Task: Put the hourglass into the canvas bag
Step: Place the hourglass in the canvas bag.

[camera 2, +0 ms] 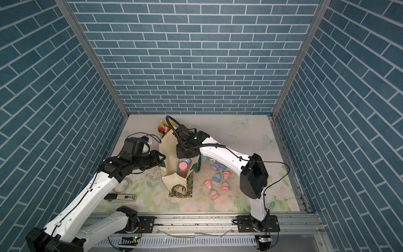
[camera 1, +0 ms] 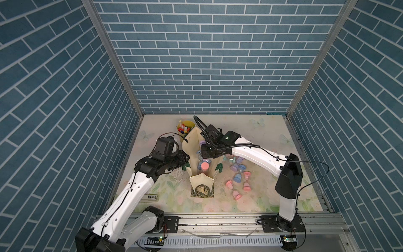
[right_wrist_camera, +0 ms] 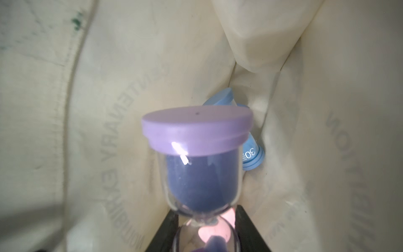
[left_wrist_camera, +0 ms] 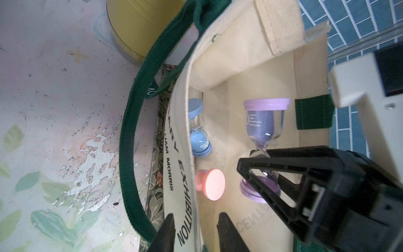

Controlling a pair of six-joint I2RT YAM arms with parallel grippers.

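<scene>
Right gripper pinches the purple hourglass at its waist inside the canvas bag; left gripper straddles the bag's rim beside it, apparently holding the mouth open

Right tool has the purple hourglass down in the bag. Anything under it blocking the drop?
Nothing visible directly blocks it. A blue hourglass and a pink one already lie inside the canvas bag, off to one side of the purple hourglass.

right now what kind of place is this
Likely a robot test cell, not a real room: blue brick-print panels in metal framing wall off a floral tabletop, and both arms are bolted to an aluminium rail.
</scene>
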